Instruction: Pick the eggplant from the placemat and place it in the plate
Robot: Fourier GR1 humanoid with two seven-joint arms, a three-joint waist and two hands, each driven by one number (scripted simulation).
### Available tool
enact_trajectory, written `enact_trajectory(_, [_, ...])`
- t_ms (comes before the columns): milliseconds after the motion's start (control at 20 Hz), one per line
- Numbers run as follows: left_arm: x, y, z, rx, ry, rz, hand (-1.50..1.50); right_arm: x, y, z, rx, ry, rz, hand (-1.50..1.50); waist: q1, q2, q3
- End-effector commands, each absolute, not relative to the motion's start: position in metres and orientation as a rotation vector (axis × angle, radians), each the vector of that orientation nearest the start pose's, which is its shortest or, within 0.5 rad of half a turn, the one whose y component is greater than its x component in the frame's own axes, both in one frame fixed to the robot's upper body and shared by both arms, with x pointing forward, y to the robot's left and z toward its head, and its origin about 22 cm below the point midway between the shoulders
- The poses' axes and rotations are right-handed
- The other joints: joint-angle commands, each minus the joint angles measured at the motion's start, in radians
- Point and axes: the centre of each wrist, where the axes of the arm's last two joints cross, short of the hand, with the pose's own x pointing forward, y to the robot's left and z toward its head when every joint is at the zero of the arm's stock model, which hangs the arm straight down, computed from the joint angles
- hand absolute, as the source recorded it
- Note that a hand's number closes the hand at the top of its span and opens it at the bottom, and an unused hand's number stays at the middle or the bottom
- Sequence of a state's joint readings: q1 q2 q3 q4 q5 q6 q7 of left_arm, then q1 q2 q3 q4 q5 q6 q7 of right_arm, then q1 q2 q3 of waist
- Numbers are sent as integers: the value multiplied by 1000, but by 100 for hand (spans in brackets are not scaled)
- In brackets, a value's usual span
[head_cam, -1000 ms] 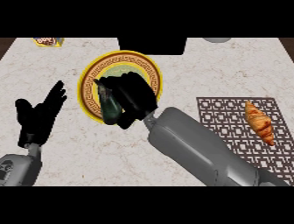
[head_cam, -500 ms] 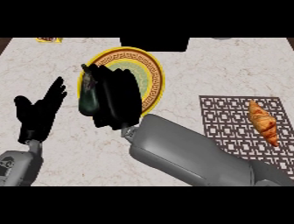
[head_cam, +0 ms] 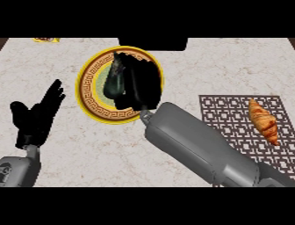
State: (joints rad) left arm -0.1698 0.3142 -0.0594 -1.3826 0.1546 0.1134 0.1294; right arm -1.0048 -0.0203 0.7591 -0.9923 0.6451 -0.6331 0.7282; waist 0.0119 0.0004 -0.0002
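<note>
The dark eggplant [head_cam: 115, 81] lies lengthwise over the middle of the yellow-rimmed plate [head_cam: 90, 103], at centre left on the counter. My right hand [head_cam: 142, 85] reaches over the plate from the lower right. It is curled against the eggplant's right side and hides part of it. I cannot tell whether the eggplant touches the plate's surface. My left hand [head_cam: 38, 115] rests open at the left, fingers up, apart from the plate. The brown patterned placemat [head_cam: 231, 116] lies at the right.
A croissant [head_cam: 264, 121] lies on the placemat's right half. A small yellow item [head_cam: 45, 39] sits at the counter's far left edge, and a dark block [head_cam: 160, 43] stands just behind the plate. My right forearm [head_cam: 196, 149] crosses the counter's middle.
My right hand has carried the eggplant away from me and a little to the right, from the plate's near-left rim to over its middle. Part of the eggplant still shows. The left hand stayed put.
</note>
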Motion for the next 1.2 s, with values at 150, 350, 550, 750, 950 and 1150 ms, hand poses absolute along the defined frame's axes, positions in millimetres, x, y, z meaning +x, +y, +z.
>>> enact_trajectory(150, [288, 275, 11, 156, -1401, -82, 0, 367, -10, 90, -847, -1609, 874, 150, -3, 4, 0])
enact_trajectory(350, [280, 279, 7, 150, -1420, -90, 0, 383, -35, 79, -642, -1494, 765, 150, 10, 9, 0])
enact_trajectory(550, [290, 271, 17, 151, -1419, -118, 0, 389, -52, 54, -562, -1541, 914, -150, 4, 6, 1])
enact_trajectory(750, [284, 281, 11, 169, -1425, -113, 0, 397, -60, 62, -599, -1730, 844, -150, 0, 5, 0])
enact_trajectory(950, [283, 289, 25, 171, -1411, -87, 0, 384, -34, 91, -438, -1960, 692, -150, 4, 0, 2])
enact_trajectory(1150, [278, 290, 21, 173, -1393, -81, 0, 381, -46, 116, -215, -2027, 555, -150, -11, -4, 1])
